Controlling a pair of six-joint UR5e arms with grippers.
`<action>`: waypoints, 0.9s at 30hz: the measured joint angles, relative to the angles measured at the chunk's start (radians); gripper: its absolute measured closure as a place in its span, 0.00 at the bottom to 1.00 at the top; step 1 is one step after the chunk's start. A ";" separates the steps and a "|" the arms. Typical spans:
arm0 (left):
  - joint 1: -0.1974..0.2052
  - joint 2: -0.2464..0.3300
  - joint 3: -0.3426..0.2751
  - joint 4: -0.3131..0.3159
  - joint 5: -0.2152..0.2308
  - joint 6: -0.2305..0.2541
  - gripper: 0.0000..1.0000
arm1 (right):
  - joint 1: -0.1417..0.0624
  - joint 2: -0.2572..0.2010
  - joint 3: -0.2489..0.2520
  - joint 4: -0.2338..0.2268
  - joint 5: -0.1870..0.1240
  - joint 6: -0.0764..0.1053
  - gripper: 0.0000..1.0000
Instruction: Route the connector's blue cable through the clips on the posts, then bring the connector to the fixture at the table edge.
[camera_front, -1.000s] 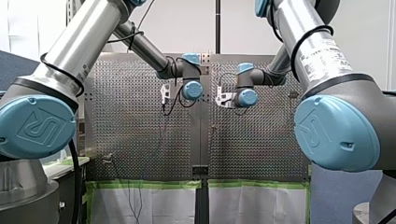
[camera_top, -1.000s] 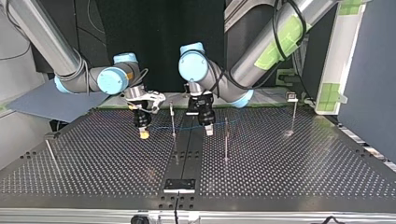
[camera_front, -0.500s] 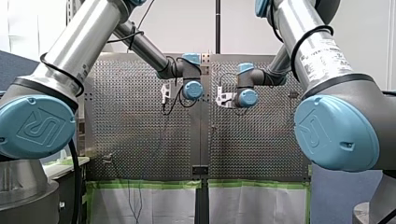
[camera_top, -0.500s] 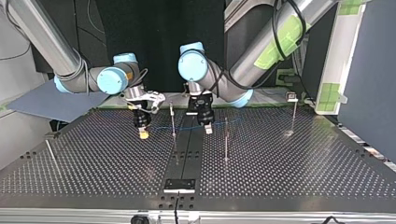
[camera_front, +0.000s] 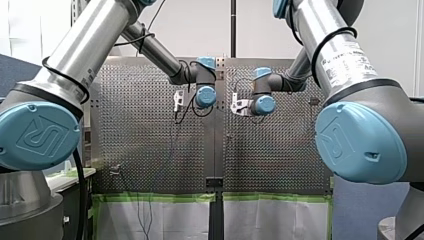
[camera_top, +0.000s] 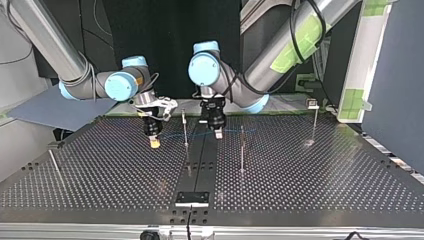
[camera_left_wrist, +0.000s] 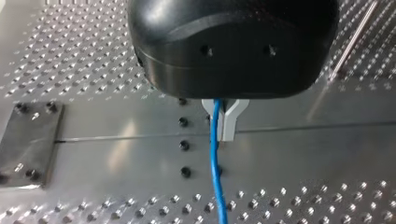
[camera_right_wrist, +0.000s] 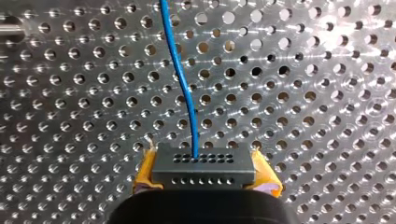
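The right wrist view has my right gripper (camera_right_wrist: 204, 164) shut on the dark grey connector (camera_right_wrist: 204, 173), its yellow pads (camera_right_wrist: 144, 171) pressed to both ends. The blue cable (camera_right_wrist: 183, 88) leaves the connector's face and runs ahead over the perforated table. My left gripper (camera_left_wrist: 223, 133) is shut on the blue cable (camera_left_wrist: 215, 177), which passes between its pale fingertips (camera_left_wrist: 232, 122). In the top view my right gripper (camera_top: 154, 141) hangs at the left of a thin post (camera_top: 184, 127) and my left gripper (camera_top: 216, 129) at its right. The cable (camera_top: 172, 135) stretches between them, past that post.
More posts stand at the top view's middle (camera_top: 242, 150) and right (camera_top: 315, 124), and a leaning rod (camera_top: 55, 166) at its left. A black fixture plate (camera_top: 192, 198) sits at the near table edge. A bolted metal plate (camera_left_wrist: 29, 140) lies beside my left gripper.
In the top view my left gripper has shifted a little toward the left and the back, taking the cable with it. My right gripper has stayed put with the connector.
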 joint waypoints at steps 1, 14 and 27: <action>0.000 0.000 -0.003 0.000 0.003 -0.001 1.00 | 0.000 0.000 0.000 0.003 0.000 -0.001 1.00; -0.001 0.000 -0.099 0.078 0.044 -0.033 1.00 | 0.002 0.000 0.037 0.008 0.007 -0.009 1.00; -0.006 0.000 -0.159 0.115 0.054 -0.049 1.00 | 0.009 -0.002 0.059 0.005 0.009 -0.020 1.00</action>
